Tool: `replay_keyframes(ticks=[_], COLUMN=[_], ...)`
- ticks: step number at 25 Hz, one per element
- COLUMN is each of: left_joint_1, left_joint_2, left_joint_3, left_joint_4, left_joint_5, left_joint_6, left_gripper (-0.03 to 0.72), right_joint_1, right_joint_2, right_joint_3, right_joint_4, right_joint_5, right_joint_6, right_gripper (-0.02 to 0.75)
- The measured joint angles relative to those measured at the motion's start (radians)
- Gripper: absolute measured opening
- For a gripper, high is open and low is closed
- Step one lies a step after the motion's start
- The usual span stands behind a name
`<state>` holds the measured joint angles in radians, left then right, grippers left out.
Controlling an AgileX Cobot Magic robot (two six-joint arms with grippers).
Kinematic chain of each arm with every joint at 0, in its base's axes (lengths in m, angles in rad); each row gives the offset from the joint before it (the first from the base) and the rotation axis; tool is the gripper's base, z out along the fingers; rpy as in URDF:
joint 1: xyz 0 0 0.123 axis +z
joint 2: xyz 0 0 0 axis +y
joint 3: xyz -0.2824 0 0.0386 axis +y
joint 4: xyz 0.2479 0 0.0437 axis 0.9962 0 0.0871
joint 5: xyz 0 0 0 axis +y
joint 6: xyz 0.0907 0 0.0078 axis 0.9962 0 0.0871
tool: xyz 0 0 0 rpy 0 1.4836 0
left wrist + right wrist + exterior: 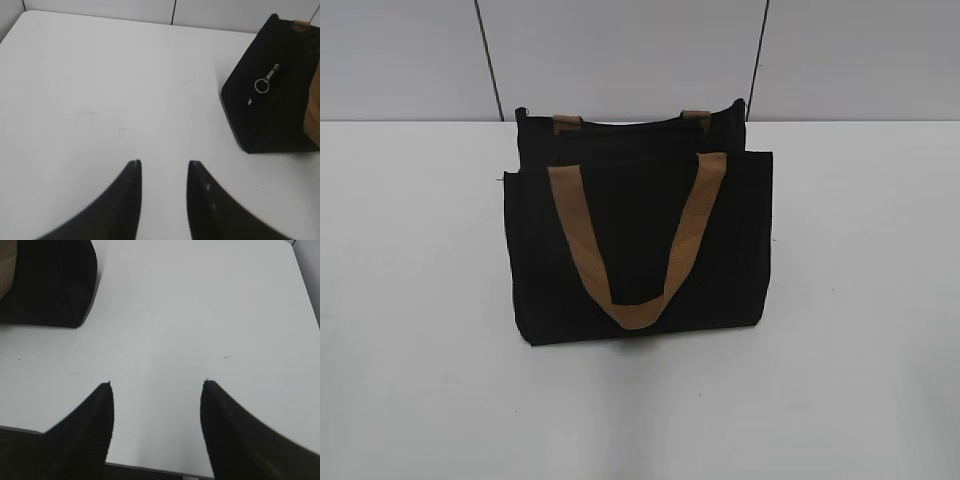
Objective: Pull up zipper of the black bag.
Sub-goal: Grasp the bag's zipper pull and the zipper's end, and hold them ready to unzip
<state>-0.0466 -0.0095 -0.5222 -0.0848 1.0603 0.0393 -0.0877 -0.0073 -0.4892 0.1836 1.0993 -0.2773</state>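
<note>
White tabletop (410, 300) w/ the black bag (635, 250) upright mid-back, a tan handle (635, 240) drooping over its front, both pincers well clear of it, right pincer (156, 385) spread wide, left pincer (164, 162) narrowly parted, zipper (265, 82) pull & ring on the bag's end panel.

Upright black bag (636, 250) on white table (410, 300)

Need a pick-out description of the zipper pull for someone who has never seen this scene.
Find the black bag standing on the white table. In the left wrist view, look at its narrow end panel: the zipper pull hangs there. It is a small silvery tab with a ring, the only metal among black fabric and tan handles.
</note>
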Motion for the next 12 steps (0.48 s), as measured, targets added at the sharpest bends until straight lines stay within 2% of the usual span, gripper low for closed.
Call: replay_keyframes(ticks=[12], left_joint_1=[0.000], left_joint_2=[0.000], left_joint_3=[0.000], left_joint_4=[0.000], left_joint_5=[0.000], left_joint_6=[0.000], left_gripper=[0.236], right_joint_1=[0.000], right_joint_2=[0.000], right_joint_3=[0.000], right_joint_4=[0.000], right_joint_5=[0.000], right_joint_6=[0.000], right_gripper=[0.434])
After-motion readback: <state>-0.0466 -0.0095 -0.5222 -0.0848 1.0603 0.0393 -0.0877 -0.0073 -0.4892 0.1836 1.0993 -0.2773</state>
